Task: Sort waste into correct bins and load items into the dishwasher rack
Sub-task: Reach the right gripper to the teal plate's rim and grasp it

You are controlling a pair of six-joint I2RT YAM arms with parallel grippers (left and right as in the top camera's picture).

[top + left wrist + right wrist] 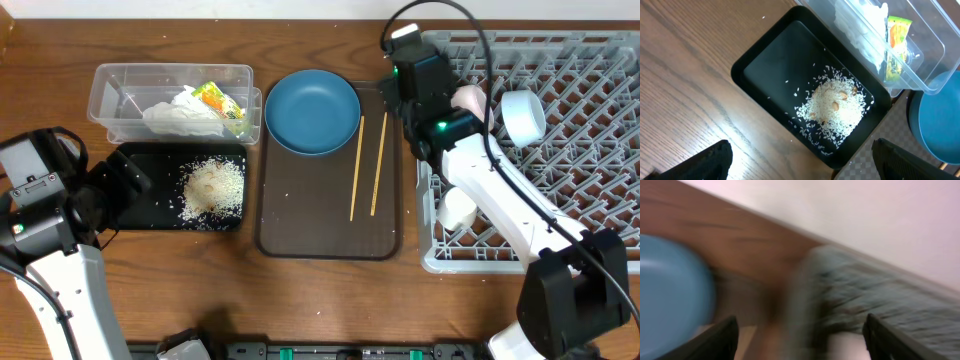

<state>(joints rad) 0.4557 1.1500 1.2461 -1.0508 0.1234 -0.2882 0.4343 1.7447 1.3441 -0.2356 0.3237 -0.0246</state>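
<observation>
Chopsticks [356, 168]: side by side on right half of brown serving tray [310, 220], long axes near-to-far. Right claw [802, 340], jaws apart, over tray's far-right corner; the nearer claw.

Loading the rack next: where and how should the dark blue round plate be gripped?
Probably the rim nearest the thin wooden chopsticks, from above: the dark blue round plate lies flat, and the clear plastic rectangular tub crowds its opposite side.

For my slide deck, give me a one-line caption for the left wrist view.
Open left fingers frame a black tray of rice crumbs, beside a clear tub holding tissue and wrapper.
</observation>
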